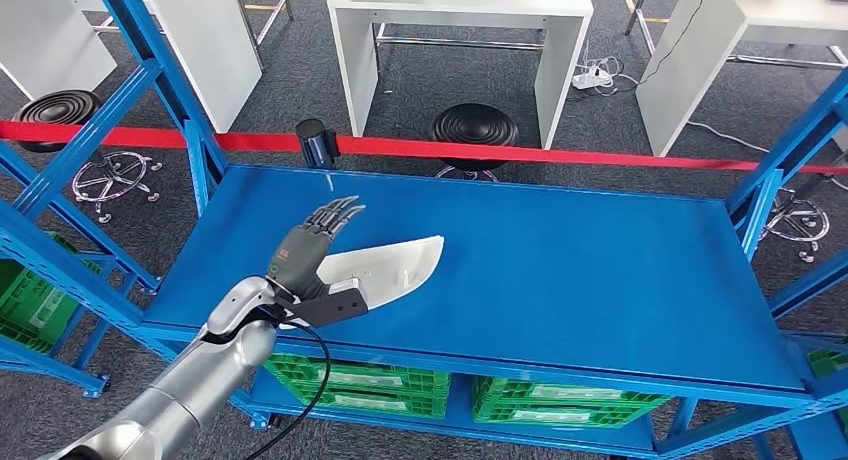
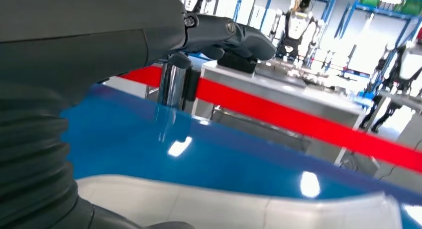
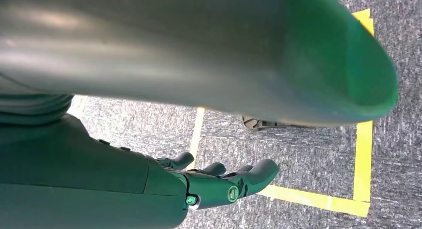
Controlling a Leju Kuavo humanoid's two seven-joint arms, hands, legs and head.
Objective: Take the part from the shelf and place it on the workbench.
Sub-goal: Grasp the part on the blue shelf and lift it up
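Observation:
The part (image 1: 400, 265) is a flat white curved piece that tapers to a point. It lies on the blue shelf top (image 1: 580, 270), left of the middle. My left hand (image 1: 312, 252) is over its near left end, fingers stretched out and apart, thumb lying by the part's edge. In the left wrist view the part (image 2: 239, 209) sits just under the hand (image 2: 219, 35), whose fingers are straight and hold nothing. My right hand (image 3: 219, 181) hangs over grey carpet with its fingers loosely apart and nothing in it.
Blue shelf uprights stand at the left (image 1: 150, 70) and the right (image 1: 790, 160). A red barrier tape (image 1: 560, 155) on a dark post (image 1: 318, 142) runs behind the shelf. Green crates (image 1: 360, 380) fill the level below. White tables and black stools stand beyond.

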